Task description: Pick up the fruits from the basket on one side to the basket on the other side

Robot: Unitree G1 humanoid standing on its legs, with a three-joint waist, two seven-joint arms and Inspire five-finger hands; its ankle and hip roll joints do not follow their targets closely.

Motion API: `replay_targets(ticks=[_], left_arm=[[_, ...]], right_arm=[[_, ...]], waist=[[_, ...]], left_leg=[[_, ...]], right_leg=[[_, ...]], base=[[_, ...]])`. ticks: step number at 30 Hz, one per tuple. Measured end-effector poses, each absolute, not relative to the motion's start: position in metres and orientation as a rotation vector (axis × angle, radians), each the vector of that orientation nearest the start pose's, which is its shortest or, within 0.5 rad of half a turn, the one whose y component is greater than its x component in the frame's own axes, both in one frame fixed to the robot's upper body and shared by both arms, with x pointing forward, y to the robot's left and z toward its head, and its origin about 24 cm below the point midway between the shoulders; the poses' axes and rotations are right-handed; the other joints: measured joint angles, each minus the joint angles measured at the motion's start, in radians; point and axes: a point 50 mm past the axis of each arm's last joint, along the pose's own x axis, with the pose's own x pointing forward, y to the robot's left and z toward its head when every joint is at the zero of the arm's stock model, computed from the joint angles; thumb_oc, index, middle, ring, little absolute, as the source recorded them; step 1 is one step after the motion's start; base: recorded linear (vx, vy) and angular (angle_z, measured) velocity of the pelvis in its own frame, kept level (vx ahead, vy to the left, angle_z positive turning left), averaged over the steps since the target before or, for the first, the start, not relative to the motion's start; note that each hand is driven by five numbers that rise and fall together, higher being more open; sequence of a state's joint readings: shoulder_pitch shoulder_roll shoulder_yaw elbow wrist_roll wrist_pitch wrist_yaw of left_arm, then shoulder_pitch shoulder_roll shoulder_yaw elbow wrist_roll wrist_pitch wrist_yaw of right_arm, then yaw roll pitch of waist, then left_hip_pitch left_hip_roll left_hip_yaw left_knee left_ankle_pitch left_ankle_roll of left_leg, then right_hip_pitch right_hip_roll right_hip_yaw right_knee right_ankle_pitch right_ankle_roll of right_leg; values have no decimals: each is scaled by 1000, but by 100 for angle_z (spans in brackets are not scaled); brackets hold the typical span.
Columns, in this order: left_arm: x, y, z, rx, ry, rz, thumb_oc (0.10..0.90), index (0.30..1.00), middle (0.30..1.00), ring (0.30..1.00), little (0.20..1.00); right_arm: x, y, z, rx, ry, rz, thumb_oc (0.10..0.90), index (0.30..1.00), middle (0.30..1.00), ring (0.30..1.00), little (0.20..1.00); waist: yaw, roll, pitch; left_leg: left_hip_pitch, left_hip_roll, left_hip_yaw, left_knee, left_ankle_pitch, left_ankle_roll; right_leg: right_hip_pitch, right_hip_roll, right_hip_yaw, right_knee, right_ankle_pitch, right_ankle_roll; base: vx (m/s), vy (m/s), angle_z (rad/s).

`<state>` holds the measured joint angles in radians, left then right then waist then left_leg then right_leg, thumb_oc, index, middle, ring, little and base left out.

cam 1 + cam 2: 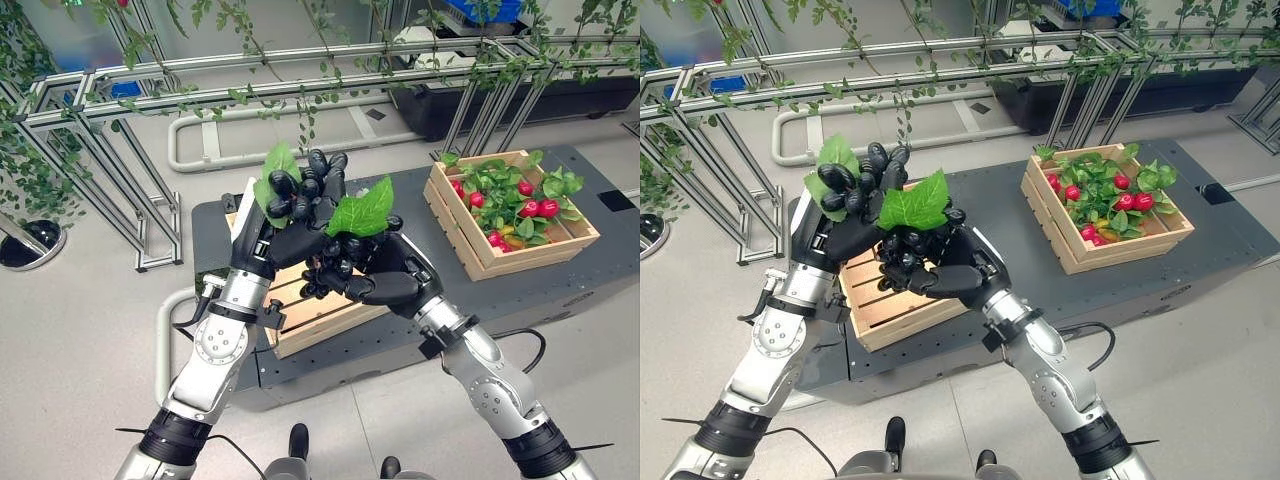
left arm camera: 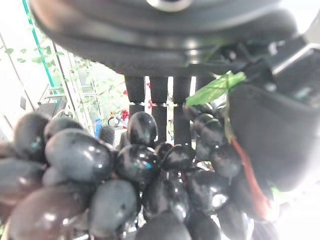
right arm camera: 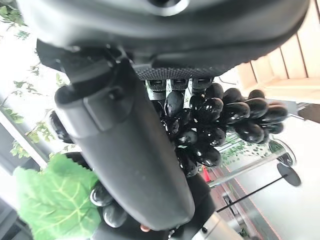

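A bunch of black grapes (image 1: 305, 190) with green leaves (image 1: 360, 210) hangs in the air above the slatted wooden crate (image 1: 320, 315) on the left. Only my left hand holds it. My left hand (image 1: 285, 245) grips the upper part from the left, with grapes bulging above its fingers (image 2: 159, 95). My right hand (image 1: 385, 282) is still open round the lower part from the right, its thumb (image 3: 125, 150) lying across the bunch (image 3: 215, 120). A second wooden crate (image 1: 480, 255) on the right holds red fruits (image 1: 535, 208) among green leaves.
Both crates stand on a dark low platform (image 1: 420, 330) with grey floor around it. An aluminium frame (image 1: 150, 100) hung with leafy vines runs across the back. A black box (image 1: 450, 100) sits behind the right crate.
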<state>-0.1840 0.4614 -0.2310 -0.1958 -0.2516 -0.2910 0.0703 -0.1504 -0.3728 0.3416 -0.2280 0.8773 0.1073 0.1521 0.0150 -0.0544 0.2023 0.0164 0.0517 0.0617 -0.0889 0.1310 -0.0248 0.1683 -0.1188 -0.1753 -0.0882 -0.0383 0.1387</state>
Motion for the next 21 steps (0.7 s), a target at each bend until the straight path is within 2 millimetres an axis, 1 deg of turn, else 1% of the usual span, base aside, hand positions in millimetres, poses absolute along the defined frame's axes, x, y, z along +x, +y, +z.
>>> replay_targets(ticks=[1, 2, 3, 4, 11, 14, 18, 21], left_arm=[[261, 150, 152, 143, -574, -284, 400, 300, 300, 300, 300], [260, 149, 151, 150, -569, -295, 400, 300, 300, 300, 300], [260, 149, 150, 157, -566, -305, 400, 300, 300, 300, 300], [260, 148, 149, 163, -561, -315, 400, 300, 300, 300, 300], [259, 145, 148, 167, -559, -333, 400, 300, 300, 300, 300], [258, 143, 148, 171, -558, -362, 400, 300, 300, 300, 300], [255, 134, 146, 170, -553, -418, 400, 300, 300, 300, 300], [255, 134, 146, 172, -554, -419, 400, 300, 300, 300, 300]], right_arm=[[253, -102, 106, 484, -41, 669, 800, 900, 900, 900, 900], [252, -100, 105, 488, -35, 673, 718, 778, 778, 778, 778], [252, -99, 103, 494, -27, 678, 456, 385, 385, 385, 385], [251, -98, 102, 510, -13, 684, 400, 300, 300, 300, 300], [246, -94, 93, 516, 36, 707, 400, 300, 300, 300, 300], [246, -93, 91, 520, 42, 706, 400, 300, 300, 300, 300], [247, -93, 89, 526, 49, 696, 400, 300, 300, 300, 300], [247, -93, 89, 529, 52, 687, 400, 300, 300, 300, 300]], waist=[[0, 0, 0], [0, -1, -1], [0, -2, -1], [0, -2, -2], [0, -5, -4], [0, -6, -5], [0, -6, -5], [-2, -6, -5]], left_leg=[[0, 0, 0, 0, 0, 0], [0, 0, 0, 0, 0, 0], [1, 0, 0, 0, 0, 0], [1, 0, 1, 0, 0, 0], [1, 0, 2, 0, 0, 0], [1, 0, 2, 0, 0, 0], [2, 0, 2, 0, 0, 0], [3, 1, 5, 0, 0, 0]], right_leg=[[0, 0, 0, 0, 0, 0], [0, 0, 1, 0, 0, 0], [0, 0, 1, 0, 0, 0], [0, 0, 1, 0, 0, 0], [0, 0, 2, 0, 0, 0], [0, 0, 2, 0, 0, 0], [-1, 0, 3, 0, 0, 0], [-1, 0, 5, 0, 0, 0]], base=[[0, 0, 0], [0, 0, 0], [0, 0, 0], [0, 0, 0], [0, 0, 0], [0, 0, 0], [0, 0, 0], [-4, -6, -1]])
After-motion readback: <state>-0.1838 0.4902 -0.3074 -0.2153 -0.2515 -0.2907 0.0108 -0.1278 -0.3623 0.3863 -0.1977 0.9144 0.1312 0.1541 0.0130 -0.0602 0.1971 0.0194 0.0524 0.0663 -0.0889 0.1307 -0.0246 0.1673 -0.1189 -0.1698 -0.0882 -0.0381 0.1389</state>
